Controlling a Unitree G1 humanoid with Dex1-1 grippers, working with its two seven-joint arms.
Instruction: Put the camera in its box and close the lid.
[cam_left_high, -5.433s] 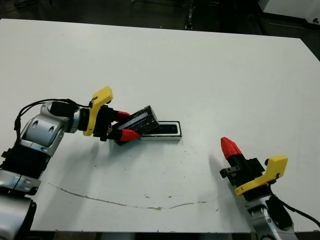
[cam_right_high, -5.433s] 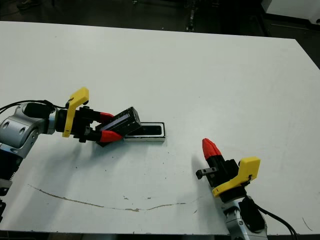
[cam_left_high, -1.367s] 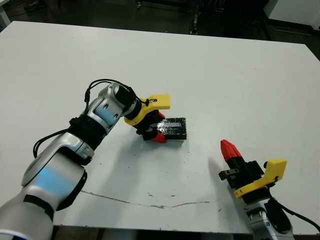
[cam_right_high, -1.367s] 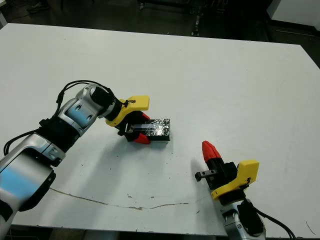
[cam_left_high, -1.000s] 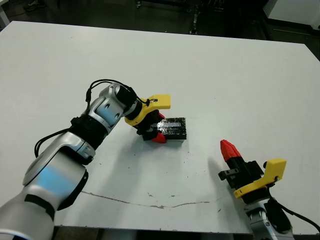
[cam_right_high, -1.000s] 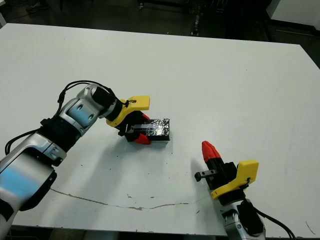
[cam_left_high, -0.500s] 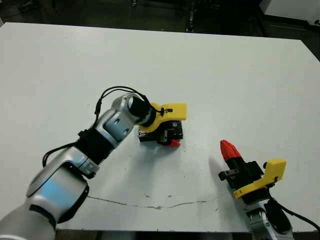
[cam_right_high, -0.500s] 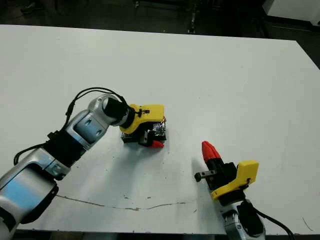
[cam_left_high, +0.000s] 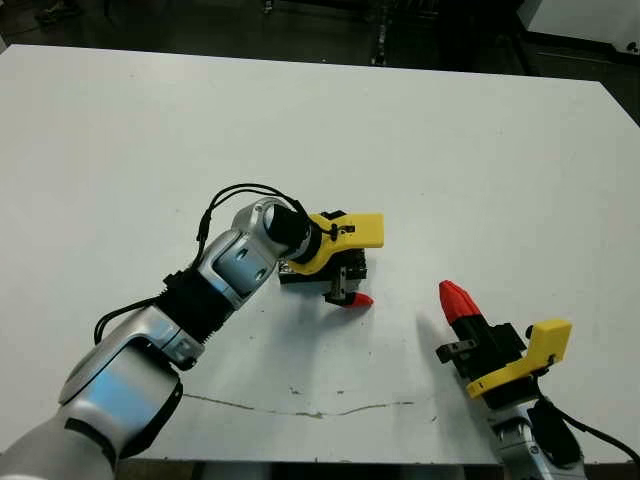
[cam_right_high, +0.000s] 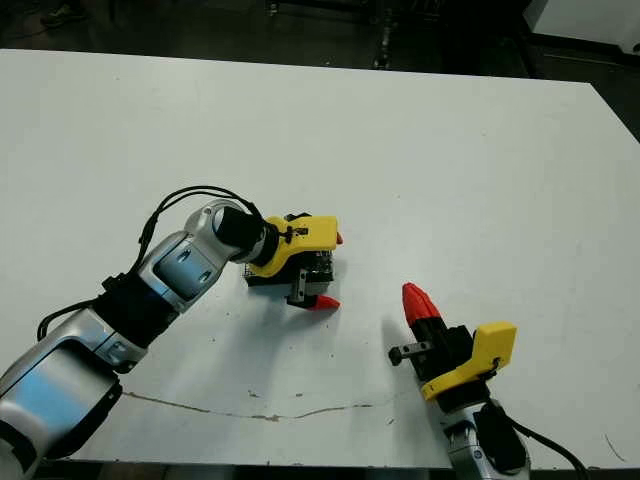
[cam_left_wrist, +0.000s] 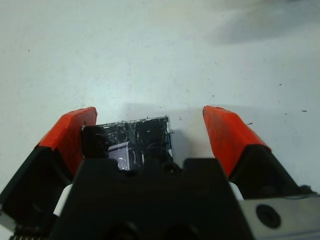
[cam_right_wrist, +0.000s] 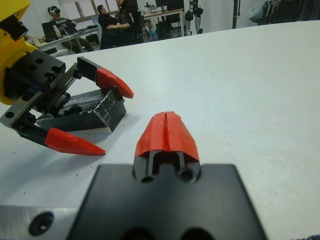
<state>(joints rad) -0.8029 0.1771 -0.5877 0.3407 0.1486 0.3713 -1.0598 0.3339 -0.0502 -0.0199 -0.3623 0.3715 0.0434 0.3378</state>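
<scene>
White table (cam_left_high: 480, 150) | left claw (cam_right_wrist: 95, 115) wide astride lid (cam_right_wrist: 90, 112) | right claw (cam_right_wrist: 166, 132) pinched, apart

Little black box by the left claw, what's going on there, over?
Left gripper open, fingers straddling the glossy speckled black lid, which sits on its box. Right gripper shut, idle, apart. White table, nothing in the way.

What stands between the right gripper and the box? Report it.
Nothing visible does. Only bare table lies between the shut right gripper and the near end of the box. The open left gripper straddles the box, one finger along each long side, and leaves that end exposed.
</scene>
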